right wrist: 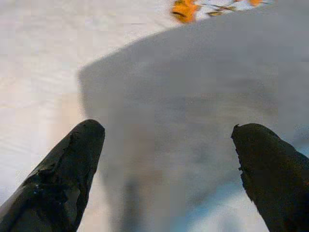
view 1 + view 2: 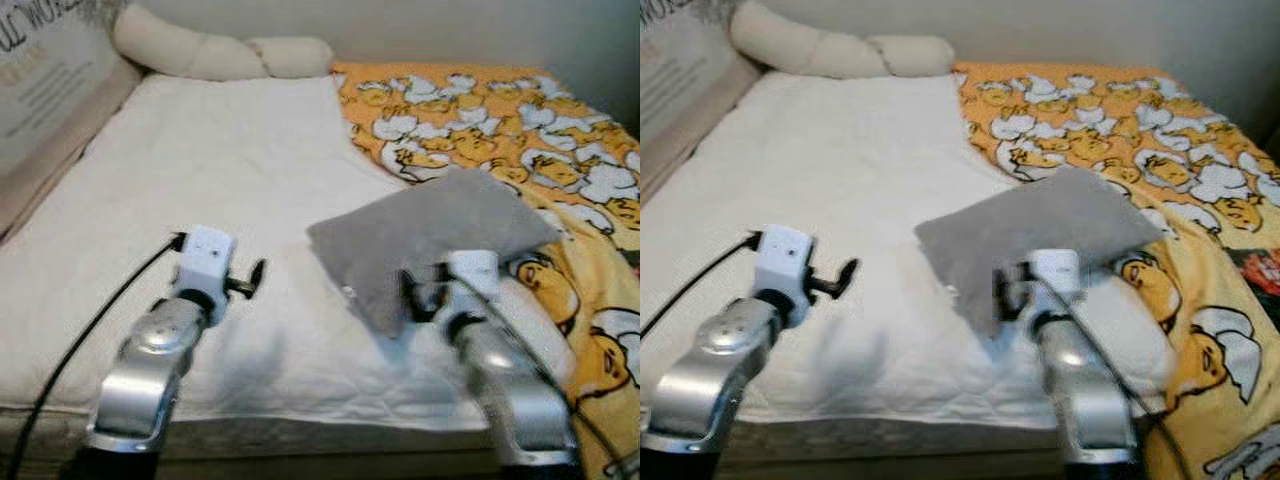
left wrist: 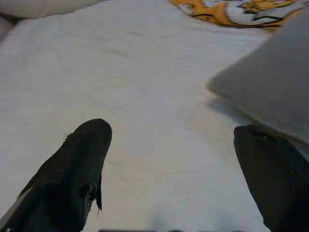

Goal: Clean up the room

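At the far left edge of the head views a pale fabric headboard panel printed with dark lettering (image 2: 45,70) is seen, and beside it, along the wall at the far end of the bed, a long cream knotted bolster cushion (image 2: 215,50) is laid. The white quilted mattress cover (image 2: 200,170) is spread across the left and middle of the bed. Above its near part the left gripper (image 3: 171,145) is held on its silver arm, a black cable trailing from the wrist; in the left wrist view its two black fingers (image 3: 72,174) are spread wide apart with bare white cover between them and nothing grasped. Further right, a flat grey square cushion (image 2: 430,240) is found lying tilted, partly on the white cover and partly on the blanket. The right gripper (image 1: 166,150) is poised just over the near edge of this grey cushion, its fingers likewise parted widely, with grey fabric seen between them; contact cannot be told because of blur. The right side of the bed is covered by an orange blanket patterned with white and yellow cartoon egg figures (image 2: 500,110).
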